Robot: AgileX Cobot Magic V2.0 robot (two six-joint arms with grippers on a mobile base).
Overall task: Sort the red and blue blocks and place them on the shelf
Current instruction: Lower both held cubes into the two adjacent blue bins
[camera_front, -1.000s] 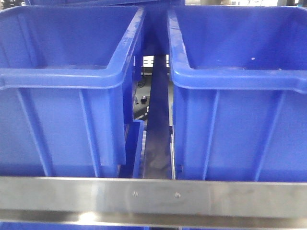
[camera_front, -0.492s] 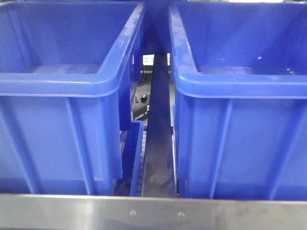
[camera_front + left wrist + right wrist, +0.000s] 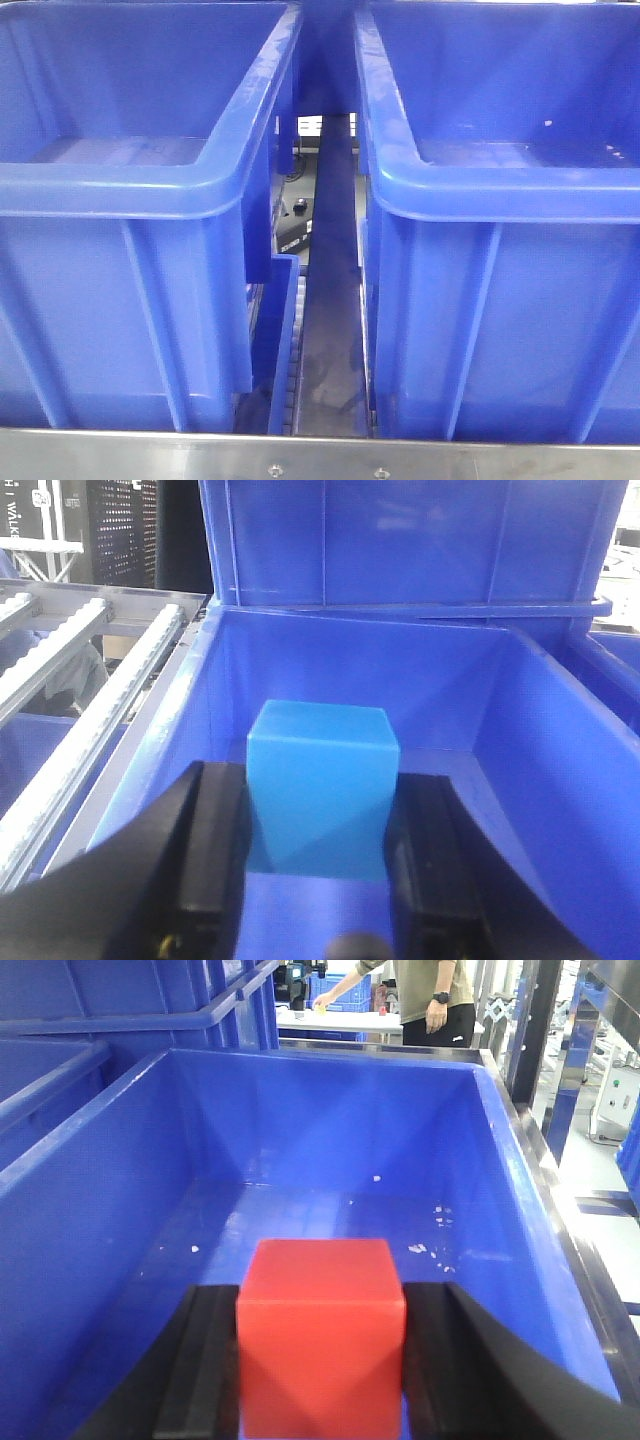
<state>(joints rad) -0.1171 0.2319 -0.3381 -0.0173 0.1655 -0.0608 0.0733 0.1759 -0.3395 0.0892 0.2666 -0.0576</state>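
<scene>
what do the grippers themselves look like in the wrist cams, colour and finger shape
Both look alike: the left gripper and right gripper each have two black fingers, broad at the base, with flat matte inner pads. A small dark rounded knob shows at the bottom edge of the left view. No cables or markings are visible.

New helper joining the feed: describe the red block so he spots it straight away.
Find the big blue bin filling the right wrist view. At the bottom, the right gripper clamps the red block over it: a plain cube, the only red thing there.
</scene>
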